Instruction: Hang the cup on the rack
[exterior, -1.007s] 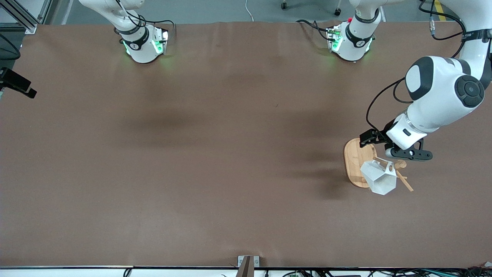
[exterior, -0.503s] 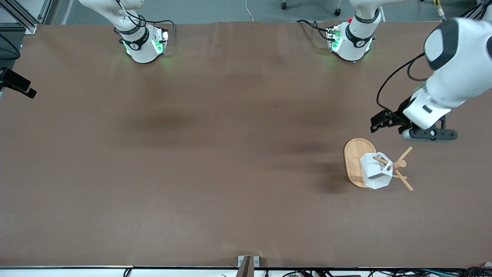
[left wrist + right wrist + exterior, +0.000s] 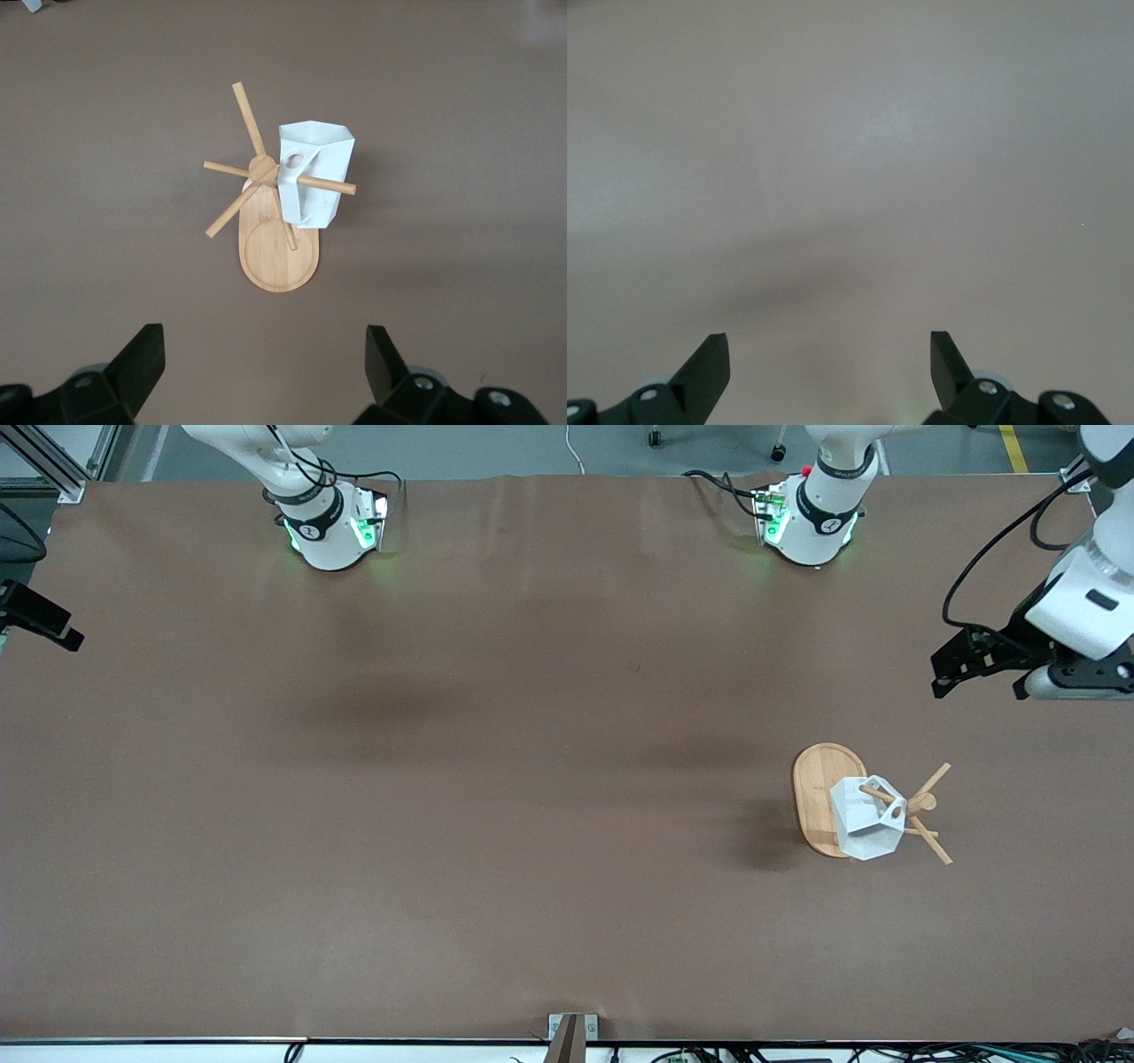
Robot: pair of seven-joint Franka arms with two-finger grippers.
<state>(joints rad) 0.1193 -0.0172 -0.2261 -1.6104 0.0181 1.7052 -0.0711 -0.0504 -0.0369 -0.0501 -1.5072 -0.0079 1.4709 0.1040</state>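
Observation:
The white faceted cup (image 3: 866, 831) hangs by its handle hole on a peg of the bamboo rack (image 3: 817, 793), toward the left arm's end of the table. In the left wrist view the cup (image 3: 314, 186) sits on one peg beside the post, above the rack's oval base (image 3: 276, 261). My left gripper (image 3: 961, 662) is open and empty in the air, over bare table between the rack and the left arm's base; its fingers stand wide apart in its wrist view (image 3: 263, 345). My right gripper (image 3: 830, 350) is open and empty over bare table; its fingers show at the left edge of the front view.
The two arm bases (image 3: 328, 527) (image 3: 811, 522) stand along the table's edge farthest from the front camera. My right gripper (image 3: 40, 615) juts in at the right arm's end. A small metal bracket (image 3: 571, 1035) sits at the nearest edge.
My left gripper has drawn away from the rack, rising and moving toward the left arm's end. The cup has settled on its peg. The right arm has not moved.

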